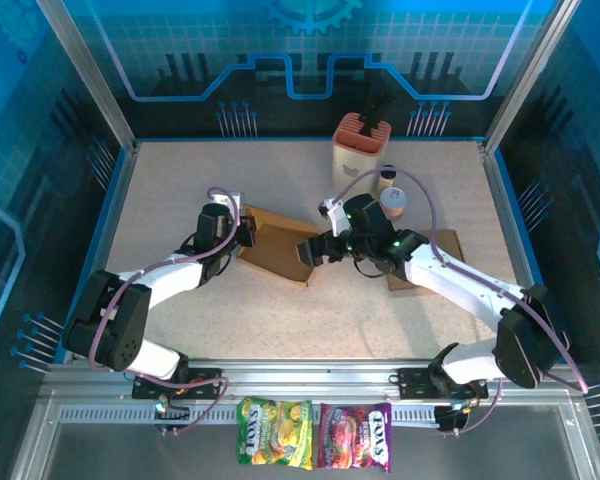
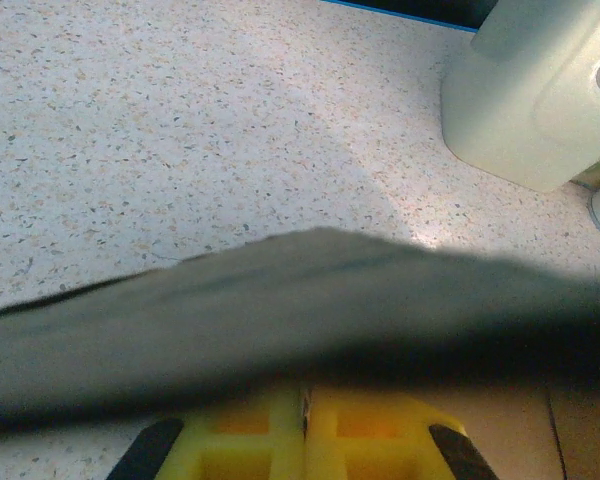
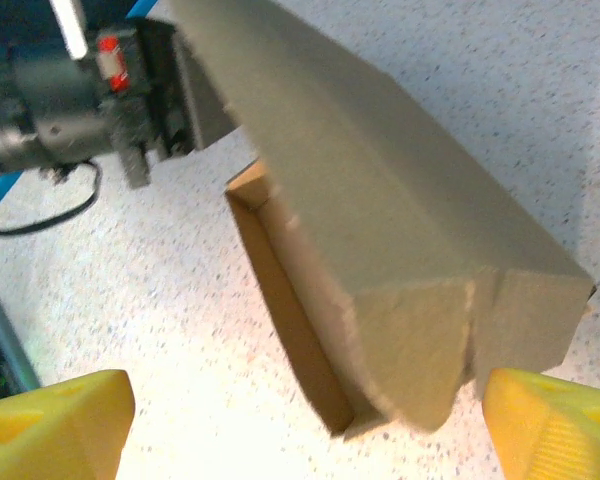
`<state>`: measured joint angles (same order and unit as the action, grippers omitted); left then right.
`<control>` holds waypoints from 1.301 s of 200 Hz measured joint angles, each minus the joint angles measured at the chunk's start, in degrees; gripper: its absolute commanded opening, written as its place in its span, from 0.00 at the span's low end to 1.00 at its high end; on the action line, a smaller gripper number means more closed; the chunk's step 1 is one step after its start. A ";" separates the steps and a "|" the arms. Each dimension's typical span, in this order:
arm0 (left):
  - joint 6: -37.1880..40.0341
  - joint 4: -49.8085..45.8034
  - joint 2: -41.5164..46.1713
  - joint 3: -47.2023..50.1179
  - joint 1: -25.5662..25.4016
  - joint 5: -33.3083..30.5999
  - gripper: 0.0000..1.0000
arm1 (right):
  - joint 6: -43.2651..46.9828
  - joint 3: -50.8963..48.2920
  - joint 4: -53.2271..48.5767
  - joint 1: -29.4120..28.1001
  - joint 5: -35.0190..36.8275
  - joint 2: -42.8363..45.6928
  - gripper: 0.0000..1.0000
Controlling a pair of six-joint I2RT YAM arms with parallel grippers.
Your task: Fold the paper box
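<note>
At the left gripper (image 2: 303, 405), yellow pads (image 2: 270, 455) pressed together, pinching a raised flap of the paper box (image 1: 275, 248); tips hidden under that flap, grey and blurred in the left wrist view, so cannot tell how deep the bite goes. Meets the paper box at its left end in the top view; reaches there on the left arm (image 1: 175, 272), low over the table (image 1: 180, 190).

At the right gripper (image 3: 305, 400), yellow fingers (image 3: 55, 420) spread wide; straddles the right end of the paper box, one finger on each side of the folded corner; whether touching it, cannot tell. Faces there a brown wall standing up and a broad flap tilted over the hollow inside.

As for the paper box itself: lies on the table between the two grippers, partly folded, its long side slanted.

To the right of the paper box, under the right arm (image 1: 460, 280): a flat cardboard sheet (image 1: 442, 245). Behind the paper box: a cream holder (image 1: 358, 150) with a pink top and dark tools; in front of this holder's right side, a small round can (image 1: 393, 200). In front of the paper box, well apart from it, past the arm bases: a yellow candy bag (image 1: 275, 432) and a purple candy bag (image 1: 352, 437), side by side.
</note>
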<state>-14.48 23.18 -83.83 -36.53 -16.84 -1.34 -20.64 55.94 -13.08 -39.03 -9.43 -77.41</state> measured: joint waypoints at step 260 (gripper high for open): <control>-0.66 -0.15 0.00 -0.04 -1.88 -3.41 0.00 | -47.36 18.75 -21.09 14.32 -14.93 -12.50 0.60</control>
<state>-15.14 23.03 -83.83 -36.58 -18.72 -4.75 -68.01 74.70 -34.17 -24.71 -24.36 -89.91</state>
